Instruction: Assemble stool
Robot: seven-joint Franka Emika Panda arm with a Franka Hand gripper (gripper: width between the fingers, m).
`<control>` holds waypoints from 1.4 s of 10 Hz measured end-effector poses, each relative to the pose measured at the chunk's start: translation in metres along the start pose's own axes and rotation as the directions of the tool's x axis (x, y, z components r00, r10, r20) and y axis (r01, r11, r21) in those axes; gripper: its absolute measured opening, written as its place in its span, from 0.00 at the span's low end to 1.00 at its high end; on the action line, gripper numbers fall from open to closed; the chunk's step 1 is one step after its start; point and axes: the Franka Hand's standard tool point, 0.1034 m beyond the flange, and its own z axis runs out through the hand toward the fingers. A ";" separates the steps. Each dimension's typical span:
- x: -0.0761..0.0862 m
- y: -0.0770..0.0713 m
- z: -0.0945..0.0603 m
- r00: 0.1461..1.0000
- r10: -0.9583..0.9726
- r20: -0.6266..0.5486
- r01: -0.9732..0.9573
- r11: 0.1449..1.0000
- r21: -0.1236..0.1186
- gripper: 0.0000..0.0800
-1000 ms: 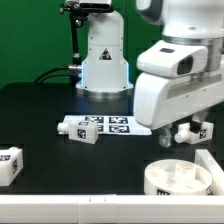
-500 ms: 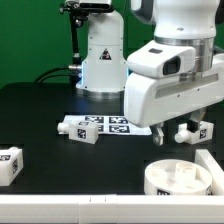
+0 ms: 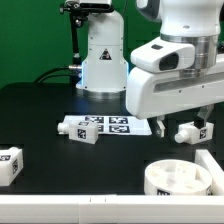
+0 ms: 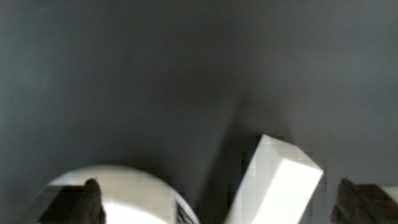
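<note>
On the black surface, exterior view, entries by clock position:

1. Seat, five o'clock: thick white round disc, lying flat. Its upper face is divided into moulded hollows, which show only bare white plastic.
2. First leg, just off centre toward nine o'clock: short white block with black-and-white tags, lying on its side just beside the nine-o'clock end of the marker board.
3. Second leg, eight o'clock: tagged block, partly cut off by the frame edge, well apart from the other parts.
4. Third leg, three o'clock: tagged block under the arm, near the seat but apart from it.
5. Fingers, wrist view: dark tips spread wide apart, clamped on nothing, hanging above the surface. Beyond and between them show the seat's curved rim and the end of a white side rail, standing near each other with a strip of dark surface between.
</note>
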 end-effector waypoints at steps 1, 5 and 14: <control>-0.009 -0.001 0.001 0.981 0.196 0.011 -0.196 0.980 0.026 0.81; -0.013 -0.003 0.001 0.898 0.439 0.027 -0.439 0.897 0.045 0.81; -0.038 -0.021 0.016 0.320 0.901 0.294 -0.946 0.287 0.151 0.81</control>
